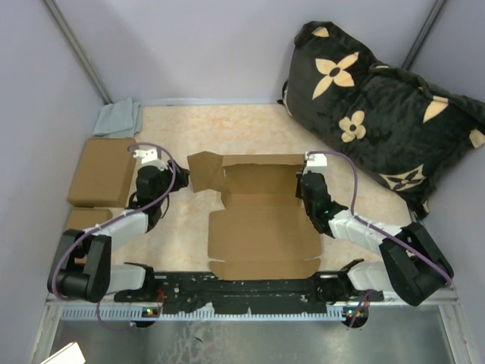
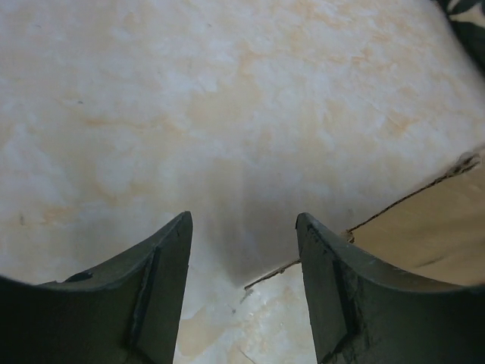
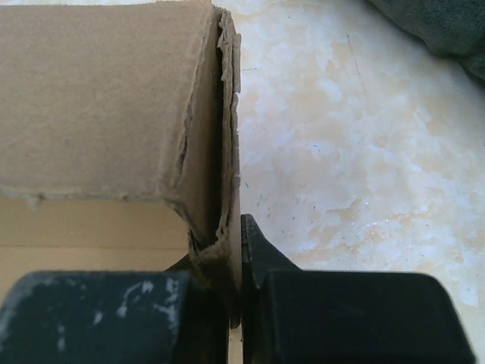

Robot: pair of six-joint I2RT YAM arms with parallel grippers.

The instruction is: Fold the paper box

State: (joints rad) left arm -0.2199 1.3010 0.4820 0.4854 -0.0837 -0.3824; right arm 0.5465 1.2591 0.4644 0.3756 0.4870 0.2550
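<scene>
The paper box lies in the middle of the table, partly folded, its back and right walls raised and its left flap spread out. My right gripper is shut on the box's upright right wall, pinching its folded double layer. My left gripper is open and empty over the bare table, just left of the left flap. In the left wrist view the flap's edge lies beside the right fingertip.
Two plain brown cardboard blocks lie at the far left, with a grey cloth behind them. A black pillow with tan flowers fills the back right corner. Grey walls enclose the table.
</scene>
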